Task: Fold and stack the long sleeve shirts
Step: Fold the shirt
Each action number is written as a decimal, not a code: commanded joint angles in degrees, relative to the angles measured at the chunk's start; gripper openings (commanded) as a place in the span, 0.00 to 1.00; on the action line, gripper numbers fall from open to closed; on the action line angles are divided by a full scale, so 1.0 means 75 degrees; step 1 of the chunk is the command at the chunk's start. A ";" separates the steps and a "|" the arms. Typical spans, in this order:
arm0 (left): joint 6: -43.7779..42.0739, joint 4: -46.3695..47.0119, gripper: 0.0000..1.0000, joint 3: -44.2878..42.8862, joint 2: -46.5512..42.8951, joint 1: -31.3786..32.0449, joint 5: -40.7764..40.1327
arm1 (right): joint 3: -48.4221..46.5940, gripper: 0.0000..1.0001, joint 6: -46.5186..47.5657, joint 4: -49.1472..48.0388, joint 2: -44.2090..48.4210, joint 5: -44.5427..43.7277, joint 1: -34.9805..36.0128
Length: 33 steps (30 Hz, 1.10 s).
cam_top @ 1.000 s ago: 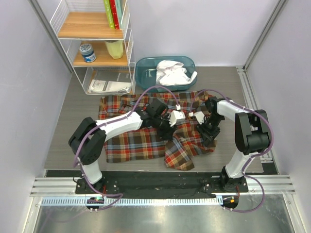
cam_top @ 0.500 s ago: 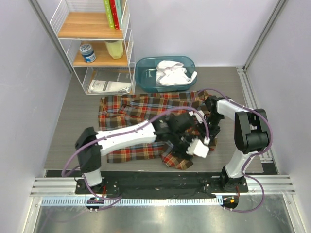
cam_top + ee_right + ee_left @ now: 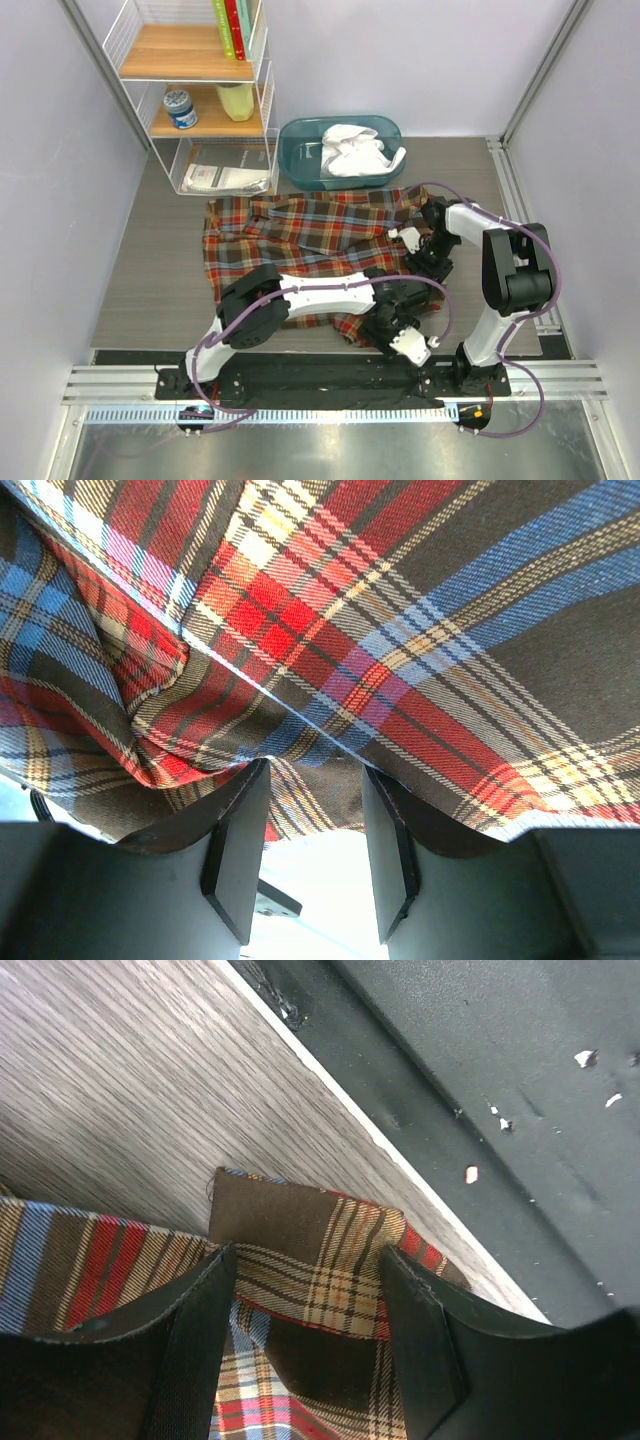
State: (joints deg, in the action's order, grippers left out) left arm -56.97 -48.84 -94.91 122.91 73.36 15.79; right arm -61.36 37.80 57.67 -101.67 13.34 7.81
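While your left gripper (image 3: 305, 1255) straddles a corner of the plaid shirt (image 3: 300, 235) at the overhead view's lower centre, fingers apart, your right gripper (image 3: 315, 770) at centre right has cloth over its tips, grip unclear.

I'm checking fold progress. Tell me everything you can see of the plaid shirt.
The plaid shirt is soft red, brown, blue and yellow flannel, lying rumpled and partly doubled over on the grey table, before the teal basin. A near corner lies flat between the left gripper's fingers at the table's edge; its right side bunches between the right gripper's. Whether either grips is unclear.
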 commanded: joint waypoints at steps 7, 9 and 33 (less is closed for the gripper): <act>0.0199 0.0721 0.06 0.0747 -0.1289 0.0085 0.0705 | 0.0025 0.48 0.0280 -0.0775 -0.0179 -0.0150 -0.0022; 0.1217 0.1259 0.00 0.1169 -0.1959 0.0039 0.0742 | 0.0049 0.47 0.0292 -0.0810 -0.0179 -0.0209 -0.0022; 0.5163 0.5024 0.43 0.6209 -1.0141 0.2506 0.0097 | 0.0178 0.48 0.0374 -0.0752 0.0278 -0.0525 -0.0022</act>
State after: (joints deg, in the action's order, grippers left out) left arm -5.98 -13.96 -51.86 53.30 85.06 10.09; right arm -60.71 38.70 56.90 -100.84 12.05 7.81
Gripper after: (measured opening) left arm 0.379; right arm 0.469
